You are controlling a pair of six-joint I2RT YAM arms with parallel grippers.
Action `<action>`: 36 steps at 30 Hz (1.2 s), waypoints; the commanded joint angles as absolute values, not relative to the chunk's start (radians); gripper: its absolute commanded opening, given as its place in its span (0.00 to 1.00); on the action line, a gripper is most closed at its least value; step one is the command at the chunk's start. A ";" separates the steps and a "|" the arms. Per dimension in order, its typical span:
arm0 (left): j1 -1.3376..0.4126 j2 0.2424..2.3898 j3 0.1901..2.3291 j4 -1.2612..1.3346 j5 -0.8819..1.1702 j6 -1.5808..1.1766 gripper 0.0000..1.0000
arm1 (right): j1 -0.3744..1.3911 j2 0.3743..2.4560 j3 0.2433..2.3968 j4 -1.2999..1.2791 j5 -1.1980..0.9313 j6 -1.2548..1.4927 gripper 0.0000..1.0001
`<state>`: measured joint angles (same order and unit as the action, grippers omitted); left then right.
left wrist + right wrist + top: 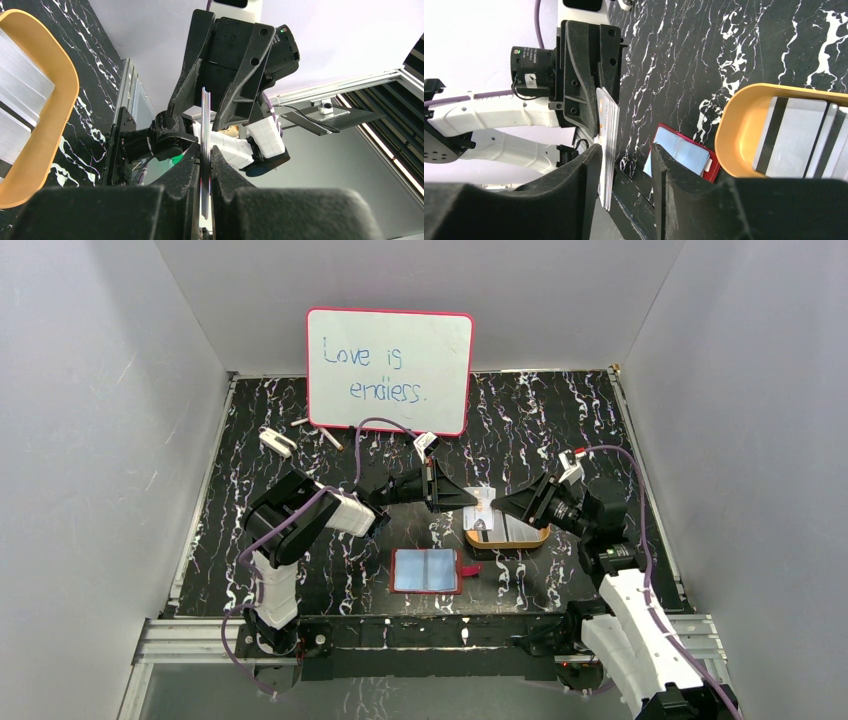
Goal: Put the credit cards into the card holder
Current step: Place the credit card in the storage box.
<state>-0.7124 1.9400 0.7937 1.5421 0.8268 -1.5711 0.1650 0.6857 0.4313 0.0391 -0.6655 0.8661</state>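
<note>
The credit cards (484, 502) are a thin pale stack held on edge above the orange-rimmed tray (505, 541). My left gripper (462, 496) is shut on them; in the left wrist view the stack (204, 120) stands edge-on between its pads. My right gripper (505, 506) faces it from the right and is open. In the right wrist view the cards (608, 145) lie against its left finger, with a gap to the right finger. The card holder (427, 571), a dark-red wallet, lies open on the table in front, also in the right wrist view (681, 152).
The tray (736, 115) holds more striped cards (794, 132). A pink-framed whiteboard (390, 370) stands at the back. Small white objects (277, 442) lie at the back left. Grey walls enclose the black marbled table (560, 420).
</note>
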 commanded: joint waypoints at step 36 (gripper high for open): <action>-0.661 1.517 0.796 0.287 0.348 -0.943 0.87 | 0.242 0.967 0.787 -0.520 -0.216 0.391 0.00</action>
